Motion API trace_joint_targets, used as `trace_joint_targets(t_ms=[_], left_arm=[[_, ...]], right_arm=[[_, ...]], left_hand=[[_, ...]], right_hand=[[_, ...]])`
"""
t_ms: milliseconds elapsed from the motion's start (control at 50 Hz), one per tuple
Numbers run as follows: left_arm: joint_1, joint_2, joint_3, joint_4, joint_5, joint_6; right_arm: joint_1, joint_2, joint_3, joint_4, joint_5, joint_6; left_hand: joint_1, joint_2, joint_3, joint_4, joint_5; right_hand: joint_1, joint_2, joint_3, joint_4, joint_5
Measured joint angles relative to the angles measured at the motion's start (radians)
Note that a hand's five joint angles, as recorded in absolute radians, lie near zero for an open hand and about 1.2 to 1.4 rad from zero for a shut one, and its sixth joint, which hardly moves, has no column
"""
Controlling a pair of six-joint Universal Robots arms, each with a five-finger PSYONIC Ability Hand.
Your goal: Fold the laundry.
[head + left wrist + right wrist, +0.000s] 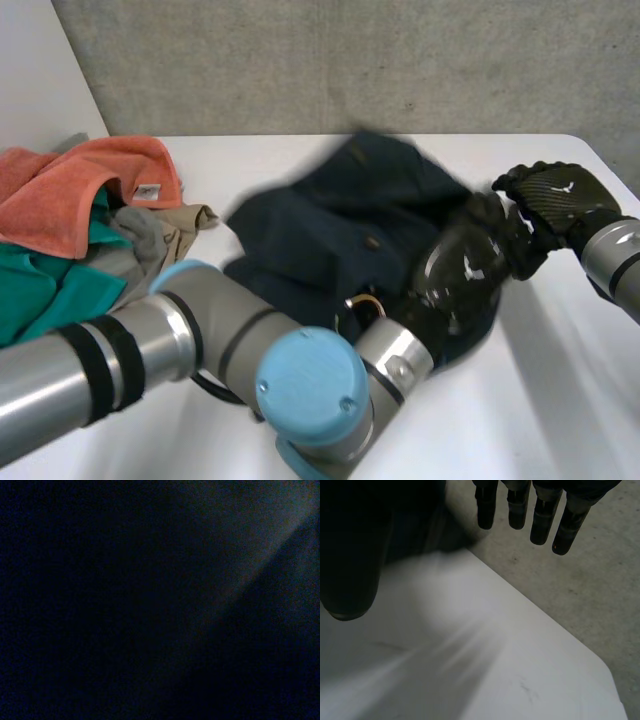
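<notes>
Navy garment (340, 215) swung in the air over the middle of the white table (560, 400), spread unevenly, with its far edge blurred. The left arm (180, 340) crossed the near side of the table, and the left hand (462, 268) moved fast, well above the table, at the garment's right-hand part, back of the hand up. The left wrist view gave dark navy cloth (150, 600) right up against the camera, so I couldn't tell whether that hand had hold of anything.

The right hand (556, 196) was just beside the garment's right edge, near the table's far right corner. In its own wrist view the fingers (540, 520) hung straight and apart with nothing between them, and the thumb (350, 570) stuck out to one side, so that hand was slack and gripping nothing. The fingertips were above the white table, inside its edge. A dark blurred shape moved in the air above the table between thumb and fingers, and I couldn't tell if it touched either.

The rest of the laundry was piled at the table's left side, apart from the navy piece. An orange towel (70, 195) with a small label lay on top, a teal garment (40, 290) under it, and a beige garment (185, 222) poked out towards the middle. Grey concrete wall (400, 60) stood behind the table.
</notes>
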Motion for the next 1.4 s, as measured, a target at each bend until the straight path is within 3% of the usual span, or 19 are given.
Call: trace_joint_targets(t_ms=[120, 280, 400, 480, 620, 740, 900, 1000, 1040, 1080, 1100, 1120, 1260, 1360, 1400], left_arm=[[-0.011, 0.037, -0.029, -0.004, 0.016, -0.021], [0.016, 0.216, -0.099, -0.025, -0.005, -0.086], [0.067, 0.345, -0.169, -0.062, -0.013, -0.143], [0.126, 0.435, -0.223, -0.123, -0.035, -0.165], [0.217, 0.505, -0.26, -0.348, -0.216, -0.187], [0.247, 0.509, -0.301, -0.582, -0.388, -0.247], [0.281, 0.501, -0.448, -0.78, -0.43, -0.397], [0.272, 0.494, -0.497, -0.795, -0.424, -0.443], [0.257, 0.487, -0.513, -0.792, -0.421, -0.457], [0.248, 0.477, -0.517, -0.787, -0.42, -0.461], [0.242, 0.468, -0.518, -0.782, -0.419, -0.461], [0.239, 0.462, -0.518, -0.779, -0.419, -0.461], [0.223, 0.42, -0.513, -0.717, -0.42, -0.458], [0.209, 0.392, -0.501, -0.642, -0.422, -0.45], [0.203, 0.381, -0.492, -0.627, -0.423, -0.447]], right_arm=[[-0.033, -0.001, -0.008, -0.001, -0.001, 0.001], [-0.04, -0.002, -0.02, 0.0, -0.001, -0.003], [-0.033, -0.019, -0.024, 0.019, -0.011, -0.017], [-0.022, -0.061, -0.028, 0.119, -0.044, -0.078], [0.023, -0.121, -0.026, 0.374, -0.119, -0.297], [0.084, -0.127, -0.027, 0.482, -0.13, -0.395], [0.193, -0.057, -0.019, 0.464, -0.09, -0.409], [0.245, -0.004, -0.023, 0.417, -0.038, -0.411], [0.282, 0.039, -0.031, 0.369, 0.025, -0.413], [0.293, 0.056, -0.037, 0.347, 0.055, -0.412], [0.3, 0.069, -0.042, 0.326, 0.083, -0.411], [0.301, 0.074, -0.046, 0.315, 0.097, -0.409], [0.298, 0.092, -0.058, 0.224, 0.164, -0.381], [0.292, 0.078, -0.059, 0.169, 0.182, -0.306], [0.291, 0.068, -0.059, 0.162, 0.182, -0.281]], left_hand=[[-0.012, -0.013, -0.021, -0.013, -0.01], [-0.012, -0.013, -0.021, -0.013, -0.01], [-0.012, -0.013, -0.021, -0.013, -0.01], [-0.012, -0.013, -0.021, -0.012, -0.01], [0.047, 0.044, 0.026, 0.05, 0.036], [0.08, 0.081, 0.066, 0.087, 0.074], [0.145, 0.151, 0.137, 0.156, 0.143], [0.17, 0.171, 0.157, 0.176, 0.163], [0.178, 0.182, 0.168, 0.187, 0.172], [0.184, 0.187, 0.172, 0.192, 0.177], [0.201, 0.203, 0.188, 0.207, 0.192], [0.201, 0.203, 0.189, 0.208, 0.194], [0.351, 0.337, 0.318, 0.338, 0.321], [0.619, 0.6, 0.584, 0.602, 0.579], [0.853, 0.829, 0.811, 0.833, 0.809]], right_hand=[[0.0, 0.0, 0.0, 0.0, 0.0], [0.0, 0.0, 0.0, 0.0, 0.0], [0.0, 0.0, 0.0, 0.0, 0.0], [0.0, 0.0, 0.0, 0.0, 0.0], [0.0, 0.0, 0.0, 0.0, 0.0], [0.0, 0.0, 0.0, 0.0, 0.0], [0.0, 0.0, 0.0, 0.0, 0.0], [0.113, 0.127, 0.135, 0.115, 0.113], [0.394, 0.476, 0.468, 0.446, 0.426], [0.394, 0.476, 0.468, 0.446, 0.426], [0.729, 0.874, 0.858, 0.845, 0.813], [0.773, 0.934, 0.921, 0.912, 0.881], [0.788, 0.952, 0.943, 0.953, 0.92], [0.803, 0.952, 0.943, 0.953, 0.92], [0.803, 0.952, 0.943, 0.953, 0.92]])
